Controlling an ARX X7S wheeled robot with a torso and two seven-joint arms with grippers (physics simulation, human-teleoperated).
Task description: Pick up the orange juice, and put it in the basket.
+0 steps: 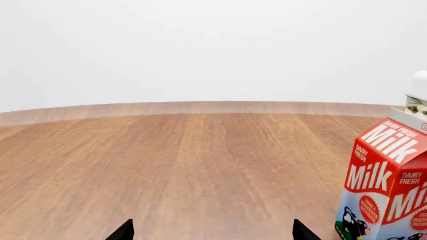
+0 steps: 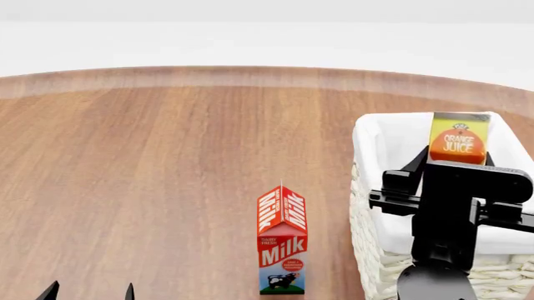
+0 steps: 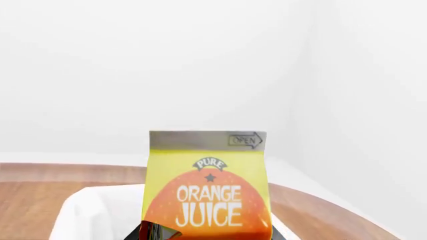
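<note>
The orange juice (image 2: 458, 139), a yellow carton with an orange label, stands upright inside the far part of the basket (image 2: 368, 145). My right gripper (image 2: 456, 165) is shut on its lower half and hides it from the head view. I cannot tell whether the carton rests on the basket's floor. In the right wrist view the orange juice (image 3: 208, 185) fills the middle, with a dark finger (image 3: 151, 232) at its lower corner and the basket's white liner (image 3: 85, 210) beside it. My left gripper (image 2: 89, 292) is open and empty low over the table, and also shows in the left wrist view (image 1: 212, 233).
A red-and-white Milk carton (image 2: 282, 247) stands upright on the wooden table (image 2: 150, 175), just left of the basket. It also shows at the edge of the left wrist view (image 1: 390, 185). The table's curved far edge (image 2: 250, 75) meets a white wall.
</note>
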